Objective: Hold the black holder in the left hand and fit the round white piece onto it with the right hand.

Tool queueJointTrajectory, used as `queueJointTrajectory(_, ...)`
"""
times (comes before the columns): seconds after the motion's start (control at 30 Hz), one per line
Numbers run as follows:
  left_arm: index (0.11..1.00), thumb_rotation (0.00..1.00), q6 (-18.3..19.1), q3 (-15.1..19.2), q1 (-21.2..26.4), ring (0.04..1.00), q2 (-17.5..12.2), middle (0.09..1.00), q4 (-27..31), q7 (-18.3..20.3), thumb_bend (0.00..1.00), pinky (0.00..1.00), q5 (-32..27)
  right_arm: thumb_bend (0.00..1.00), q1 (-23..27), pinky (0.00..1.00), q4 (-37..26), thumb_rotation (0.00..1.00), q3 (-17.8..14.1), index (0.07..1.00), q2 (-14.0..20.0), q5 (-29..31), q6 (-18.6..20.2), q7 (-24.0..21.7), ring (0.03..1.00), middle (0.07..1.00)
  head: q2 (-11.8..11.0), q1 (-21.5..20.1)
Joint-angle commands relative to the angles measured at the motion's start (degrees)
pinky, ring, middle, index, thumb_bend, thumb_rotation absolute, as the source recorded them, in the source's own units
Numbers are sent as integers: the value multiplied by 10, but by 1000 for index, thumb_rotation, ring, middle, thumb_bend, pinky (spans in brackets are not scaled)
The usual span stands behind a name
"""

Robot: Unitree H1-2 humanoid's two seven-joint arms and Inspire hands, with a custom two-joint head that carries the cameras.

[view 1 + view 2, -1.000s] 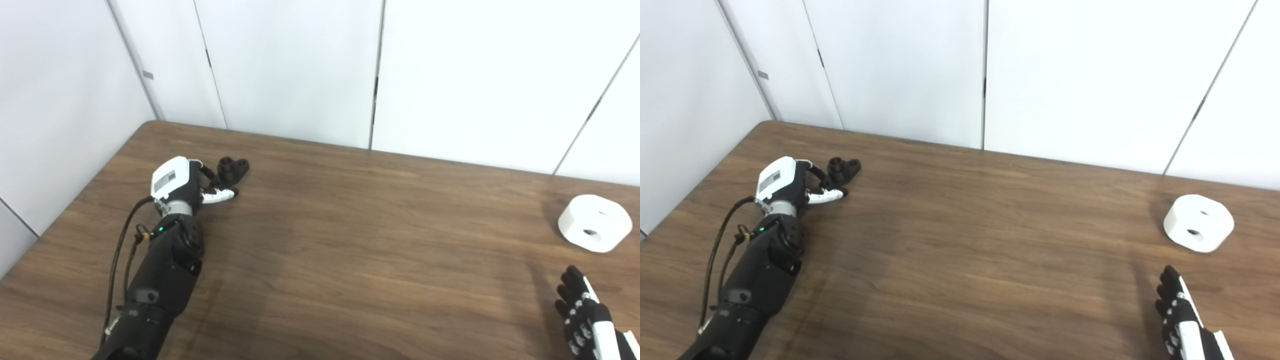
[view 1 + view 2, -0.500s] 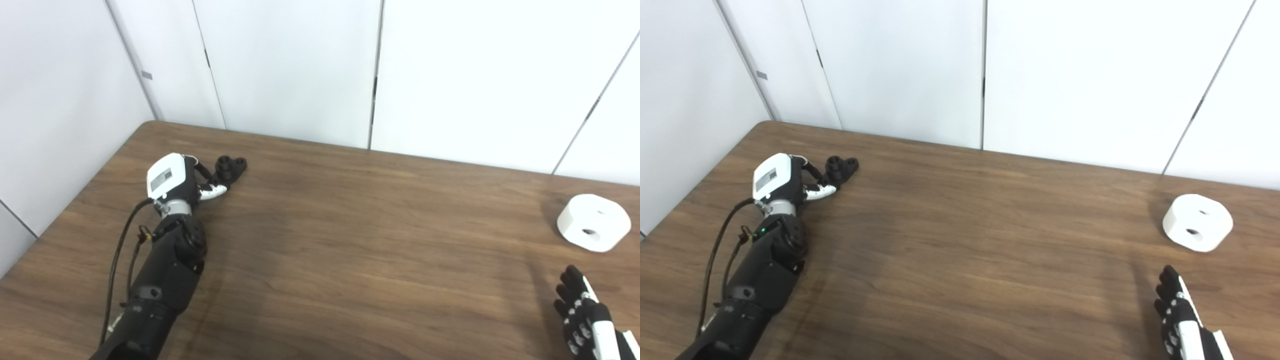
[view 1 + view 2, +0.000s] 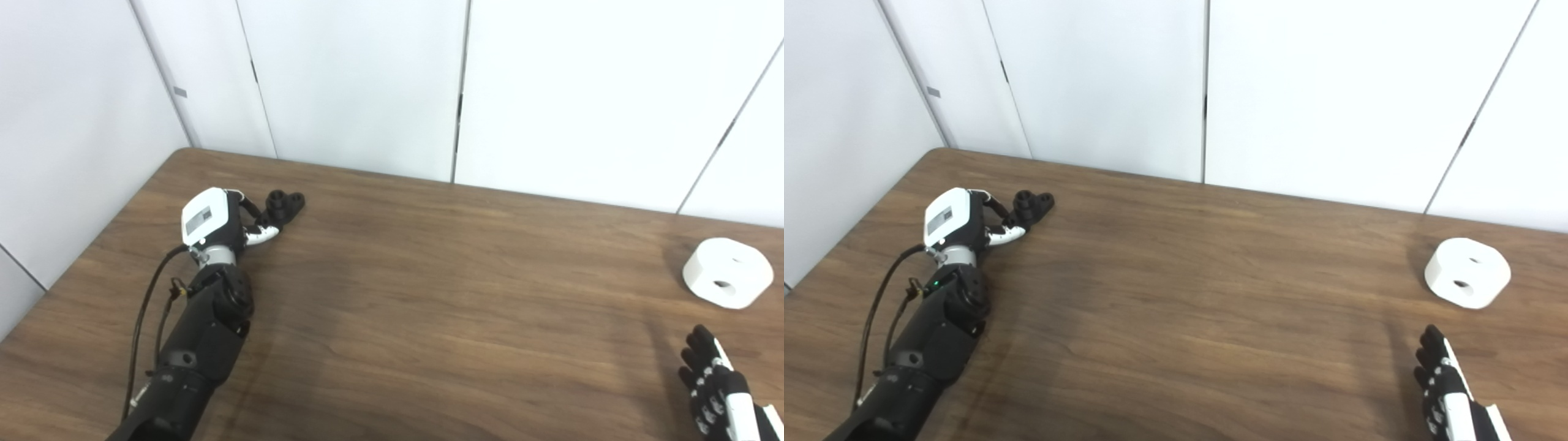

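Note:
The black holder (image 3: 285,205) lies on the wooden table (image 3: 429,294) at the far left. My left hand (image 3: 211,217) lies right beside it on its near-left side. The fingers reach to the holder's edge and the white-tipped thumb (image 3: 262,231) lies just in front of it, both closed on its near-left end. The round white piece (image 3: 727,272), with holes in its top and side, sits at the far right of the table. My right hand (image 3: 713,386) rests open at the bottom right, fingers stretched out, a short way in front of the white piece and not touching it.
White wall panels stand close behind the table's far edge (image 3: 453,182). The table's left edge (image 3: 92,245) runs near my left arm. A black cable (image 3: 144,312) hangs along the left forearm.
My left hand has shifted slightly back and left, and its thumb has drawn in closer to the holder. The holder, the white piece and the right hand have stayed put.

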State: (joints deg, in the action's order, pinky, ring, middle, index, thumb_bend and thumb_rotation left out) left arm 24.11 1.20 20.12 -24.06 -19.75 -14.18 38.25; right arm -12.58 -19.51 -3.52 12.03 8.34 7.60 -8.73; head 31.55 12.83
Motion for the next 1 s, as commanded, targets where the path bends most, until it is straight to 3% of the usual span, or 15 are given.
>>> queueJointTrajectory(0.0, 490, 46, -5, -2, 11, 822, -18, 761, 30, 4, 514, 715, -4, 605, 5, 1000, -11, 1000, 2, 979, 2, 5, 2, -4, 1000, 1000, 1, -1)
queueJointTrajectory(0.2, 489, 45, -14, -2, -22, 844, -11, 773, 95, 36, 514, 702, -34, 559, 8, 1000, -10, 1000, 7, 983, 1, 1, 3, -4, 1000, 1000, 4, -2)
queueJointTrajectory(0.33, 490, 45, -1, -20, -56, 858, -5, 784, 157, 76, 514, 736, -40, 561, 10, 1000, -13, 1000, 11, 981, -1, -7, 2, -2, 1000, 1000, 9, -5)
queueJointTrajectory(0.47, 491, 46, 15, -53, -97, 877, -3, 799, 234, 132, 511, 767, -34, 561, 11, 1000, -16, 1000, 15, 982, -2, -16, 0, -1, 1000, 1000, 16, -11)
queueJointTrajectory(0.67, 490, 41, 21, -103, -150, 834, 2, 775, 327, 182, 512, 753, -6, 583, 13, 1000, -28, 1000, 20, 983, -6, -27, 6, 2, 1000, 1000, 37, -29)
queueJointTrajectory(0.97, 489, 41, -30, -174, -218, 880, 15, 776, 411, 206, 514, 879, 47, 595, 15, 1000, -59, 1000, 21, 981, -14, -27, 41, 5, 1000, 1000, 63, -61)
